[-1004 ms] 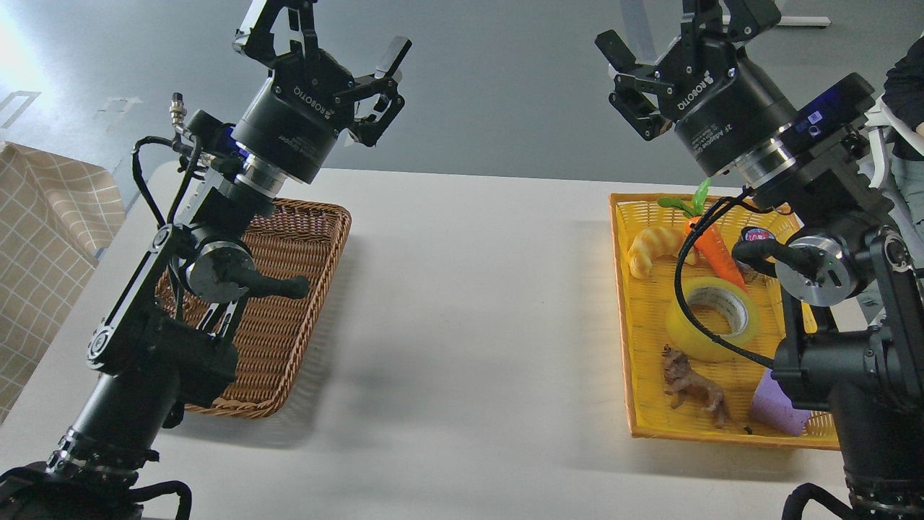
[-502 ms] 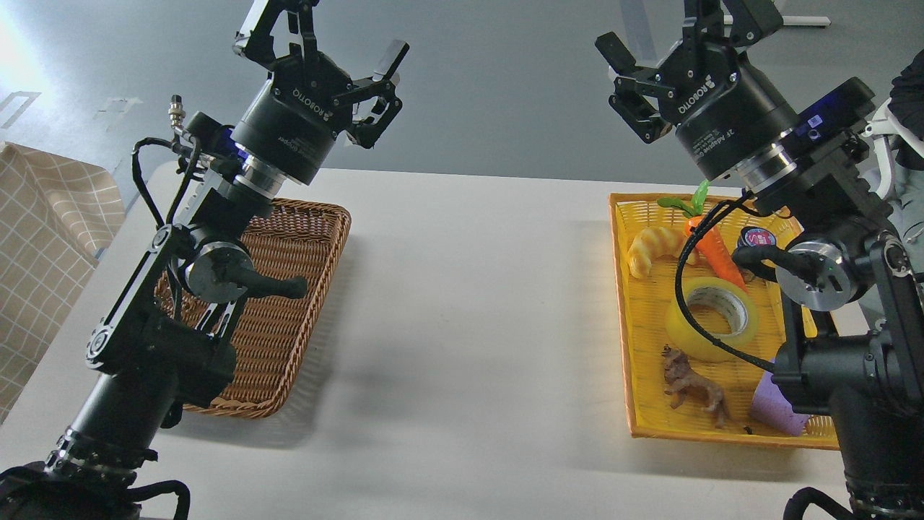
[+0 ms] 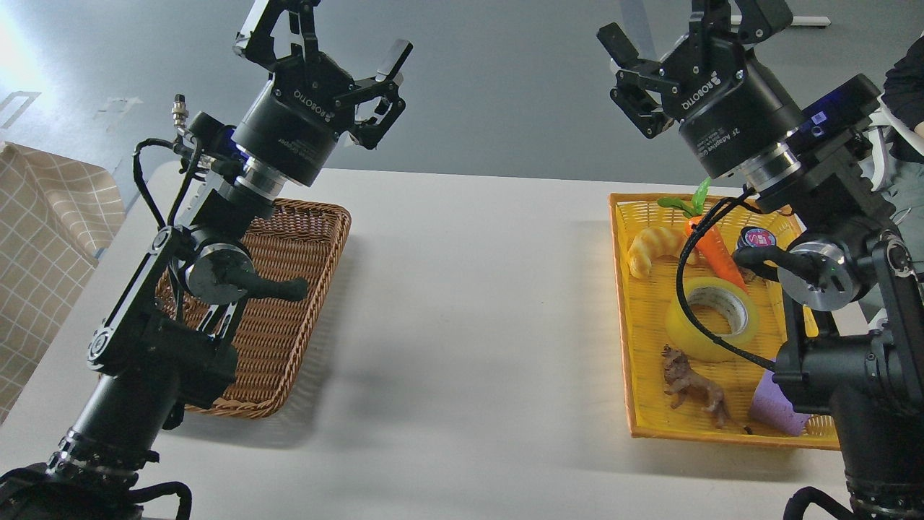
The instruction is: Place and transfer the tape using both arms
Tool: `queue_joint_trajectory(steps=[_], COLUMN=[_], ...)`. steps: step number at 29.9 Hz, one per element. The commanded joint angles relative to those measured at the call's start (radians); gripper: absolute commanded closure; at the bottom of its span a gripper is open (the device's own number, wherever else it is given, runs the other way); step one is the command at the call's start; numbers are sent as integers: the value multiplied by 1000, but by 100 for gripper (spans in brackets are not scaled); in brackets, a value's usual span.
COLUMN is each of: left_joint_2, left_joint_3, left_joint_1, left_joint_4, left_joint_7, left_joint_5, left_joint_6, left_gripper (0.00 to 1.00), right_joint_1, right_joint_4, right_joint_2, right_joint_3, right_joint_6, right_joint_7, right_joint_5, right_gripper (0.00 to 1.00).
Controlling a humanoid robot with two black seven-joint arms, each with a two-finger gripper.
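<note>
Tape (image 3: 712,309): flat on its side in the yellow tray (image 3: 626,310), hole facing up, roughly mid-tray. Untouched.
Neighbours: carrot toy (image 3: 713,249) just behind, croissant toy (image 3: 653,248) behind and to the left, animal figure (image 3: 694,386) just in front, purple block (image 3: 772,408) at the front right. Tight company.
Right gripper (image 3: 689,32): raised high above the far end of the tray, well apart from the tape. Jaws wide, nothing between them.
Left gripper (image 3: 328,40): raised over the far end of the brown wicker basket (image 3: 303,289). Jaws wide, empty.
Step in hand, judged: reach for the tape with the right arm; nothing picked yet.
How to do it well: come down from straight above, one finger into the hole, the other outside the wall, on the side away from the carrot. Keep jaws wide until seated, then close firmly; smooth roll likely to slip under a light pinch.
Watch: black cable (image 3: 682,289) from the right arm hangs across the tape in this view; risk of snagging or hiding the target.
After lift, judged: hold by one wall, leaving the opposite wall free for the left gripper to take at mid-table.
Surface: plain white table (image 3: 476,303), matte, soft shadows.
Room: grey floor beyond the far edge; checked cloth (image 3: 43,238) at the left; part of a person (image 3: 906,108) at the right edge.
</note>
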Motion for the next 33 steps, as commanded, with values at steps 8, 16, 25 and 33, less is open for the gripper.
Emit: queue_joint_trajectory(steps=[8, 16, 25, 33], left_joint_2=[2, 2, 0, -15], left_joint_3=[0, 0, 0, 0], left_joint_1=[0, 0, 12, 22], left_joint_4=[1, -1, -2, -7], left_joint_7=[0, 0, 0, 0], left_joint_5=[0, 0, 0, 2], left_joint_6=[1, 1, 1, 3], left_gripper=[2, 2, 2, 2], right_joint_1=[-2, -5, -8, -9], right_joint_4=[-5, 1, 1, 23], right_joint_2=[0, 0, 0, 0], right_joint_3=[-2, -2, 0, -2], right_joint_6=[0, 0, 0, -2], right_joint_7=[0, 0, 0, 0], right_joint_5=[0, 0, 0, 0], right_gripper=[0, 0, 0, 0])
